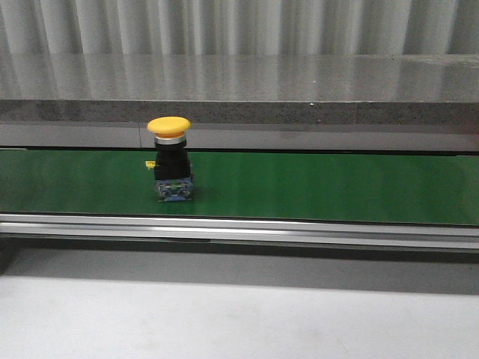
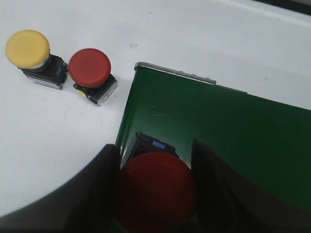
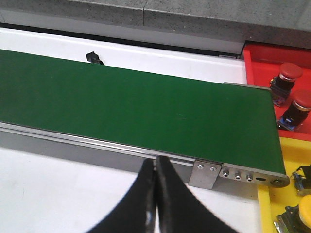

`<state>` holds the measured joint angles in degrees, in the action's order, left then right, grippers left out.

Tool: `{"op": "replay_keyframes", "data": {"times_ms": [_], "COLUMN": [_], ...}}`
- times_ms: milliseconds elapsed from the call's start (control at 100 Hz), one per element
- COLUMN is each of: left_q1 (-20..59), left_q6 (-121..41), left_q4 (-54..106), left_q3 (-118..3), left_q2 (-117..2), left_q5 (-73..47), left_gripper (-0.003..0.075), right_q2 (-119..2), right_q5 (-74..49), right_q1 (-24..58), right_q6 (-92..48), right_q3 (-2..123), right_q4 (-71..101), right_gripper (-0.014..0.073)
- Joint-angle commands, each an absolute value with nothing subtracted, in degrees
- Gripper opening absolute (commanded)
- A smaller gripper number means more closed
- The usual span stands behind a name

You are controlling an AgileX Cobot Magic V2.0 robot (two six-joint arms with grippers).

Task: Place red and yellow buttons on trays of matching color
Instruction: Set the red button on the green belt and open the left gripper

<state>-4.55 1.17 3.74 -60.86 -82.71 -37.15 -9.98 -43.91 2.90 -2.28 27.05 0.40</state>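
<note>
Gripping a red button (image 2: 156,189) (base mostly hidden), the left hand (image 2: 155,187) contrasts the clenched right hand (image 3: 155,194).

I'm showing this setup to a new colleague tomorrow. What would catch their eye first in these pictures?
Probably the yellow button standing upright and alone on the green belt, left of centre in the front view. Next, the red button held between the fingers of the left pincer at the belt's end, with two more buttons waiting on the white table. At the belt's other end, the red tray already holds red buttons.
</note>
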Motion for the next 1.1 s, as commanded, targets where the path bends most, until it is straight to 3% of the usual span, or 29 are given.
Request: {"op": "replay_keyframes", "data": {"times_ms": [0,210,290,370,460,720,850,1090], "left_q1": [-4.09,-4.09,-4.09,-4.09,-4.09,-1.46,2.17,11.47], "left_q6": [1.17,1.17,1.17,1.17,1.17,-0.38,-0.68,-0.77], "left_q4": [4.63,4.88,4.88,4.88,4.88,4.88,4.88,3.52], "left_q3": [-62.10,-62.10,-62.10,-62.10,-62.10,-61.50,-59.10,-48.72], "left_q2": [-82.46,-83.41,-83.41,-83.41,-83.41,-79.35,-74.57,-62.59], "left_q5": [-33.32,-33.05,-32.91,-32.91,-32.91,-28.79,-24.69,-15.82], "left_gripper": [0.0134,0.0171,0.0282,0.0465,0.0585,0.0596,0.0515,0.0013], "right_q2": [-10.38,-10.38,-10.38,-10.38,-10.38,-10.38,-10.38,-10.38], "right_q5": [-40.02,-40.02,-40.02,-40.02,-40.02,-40.02,-40.02,-40.02], "right_q1": [3.00,3.00,3.00,3.00,3.00,3.00,3.00,3.00], "right_q6": [-2.82,-2.82,-2.82,-2.82,-2.82,-2.82,-2.82,-2.82], "right_q3": [28.49,28.49,28.49,28.49,28.49,28.49,28.49,28.49], "right_q4": [0.00,0.00,0.00,0.00,0.00,0.00,0.00,0.00], "right_gripper": [-0.0065,-0.0065,-0.0065,-0.0065,-0.0065,-0.0065,-0.0065,-0.0065]}}
